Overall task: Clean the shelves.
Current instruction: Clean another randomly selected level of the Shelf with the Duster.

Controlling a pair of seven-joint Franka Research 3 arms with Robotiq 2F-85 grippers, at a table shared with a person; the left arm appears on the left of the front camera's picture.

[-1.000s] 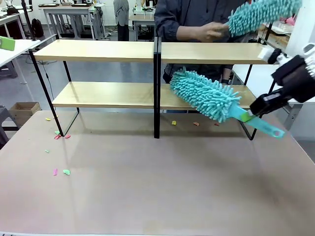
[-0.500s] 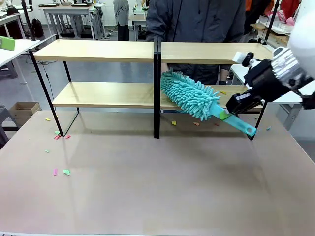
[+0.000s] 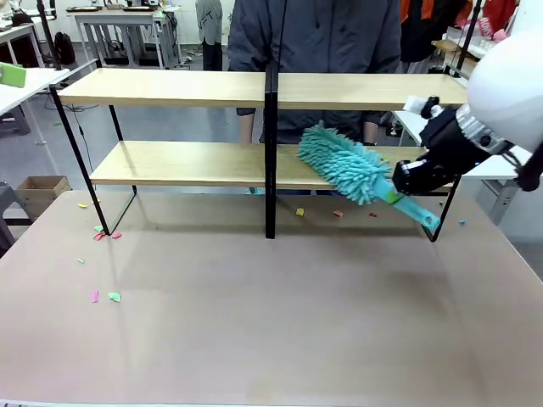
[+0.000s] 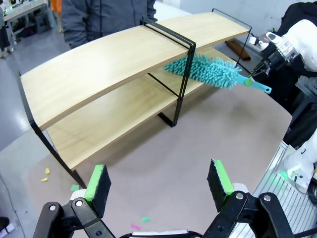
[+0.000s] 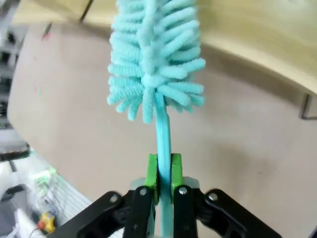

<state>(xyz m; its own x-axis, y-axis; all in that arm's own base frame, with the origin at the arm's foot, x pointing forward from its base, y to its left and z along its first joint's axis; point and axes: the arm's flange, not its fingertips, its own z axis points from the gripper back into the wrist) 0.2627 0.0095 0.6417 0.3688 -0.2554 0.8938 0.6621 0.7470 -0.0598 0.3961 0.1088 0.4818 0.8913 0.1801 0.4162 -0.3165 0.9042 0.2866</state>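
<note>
shelves [image 3: 178,88]: two-tier rack standing along the far edge of the table [image 3: 271,322], light-wood boards on a black frame, black centre post mid-span.
duster [image 3: 348,166]: teal fluffy head lying on the lower right board, just right of the centre post; handle sticks out past the board's front edge toward the table's right side, tilted down.
right gripper [image 5: 164,171]: clamped on the duster handle, green pads pressed against both sides of it; arm comes in from the right, above the table's far right corner.
left gripper [image 4: 158,181]: jaws wide apart, nothing between the pads, hovering over the near part of the table, well apart from the shelves.
person [image 3: 318,38]: standing behind the shelves at the far edge, dark jacket, roughly behind the centre post.
scraps [image 3: 105,296]: small coloured bits on the table near the left edge, some by the rack's left leg; a few more under the lower right board.
upper boards: bare as far as I can see.
</note>
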